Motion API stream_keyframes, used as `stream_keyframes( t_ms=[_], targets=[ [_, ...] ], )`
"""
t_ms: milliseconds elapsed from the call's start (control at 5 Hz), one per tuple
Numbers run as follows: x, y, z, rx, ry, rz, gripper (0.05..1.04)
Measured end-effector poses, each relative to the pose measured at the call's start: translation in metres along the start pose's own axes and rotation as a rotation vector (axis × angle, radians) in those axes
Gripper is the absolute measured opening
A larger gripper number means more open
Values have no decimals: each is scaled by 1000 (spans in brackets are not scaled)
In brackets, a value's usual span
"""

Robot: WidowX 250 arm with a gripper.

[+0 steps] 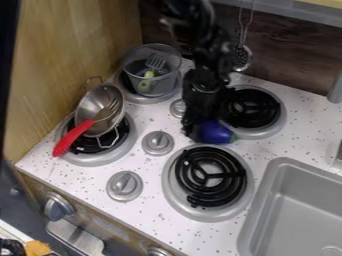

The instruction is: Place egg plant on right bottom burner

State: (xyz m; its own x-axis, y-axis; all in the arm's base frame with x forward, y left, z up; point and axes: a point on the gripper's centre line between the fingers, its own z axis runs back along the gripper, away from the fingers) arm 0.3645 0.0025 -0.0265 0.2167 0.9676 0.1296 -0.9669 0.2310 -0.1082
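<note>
The black gripper (195, 129) hangs from the top of the camera view, low over the strip between the two right burners. Right against its lower end is the purple eggplant (216, 132), its greenish end pointing right; the gripper covers its left side. Whether the eggplant is held or only touched, I cannot tell. Below them lies the right bottom burner (211, 176), a black coil in a silver ring with nothing on it.
A metal strainer (100, 107) with a red-handled utensil (72, 137) rests on the lower left burner. A clear container (152, 75) stands on the upper left burner. Knobs (157, 143) sit between the burners. The grey sink (294, 210) is at right.
</note>
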Motion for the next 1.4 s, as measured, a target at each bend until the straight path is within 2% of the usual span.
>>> stream_keyframes(
  t_ms=[200,400,600,800,1200,1400],
  targets=[
    [6,14,22,0,-43,23,770],
    [12,20,38,-31,-80,58,771],
    [14,26,47,-44,-93,73,770],
    [22,32,51,-26,-60,39,770],
    [18,57,58,61,-16,-131,770],
    [11,65,60,52,4,-223,771]
  ],
)
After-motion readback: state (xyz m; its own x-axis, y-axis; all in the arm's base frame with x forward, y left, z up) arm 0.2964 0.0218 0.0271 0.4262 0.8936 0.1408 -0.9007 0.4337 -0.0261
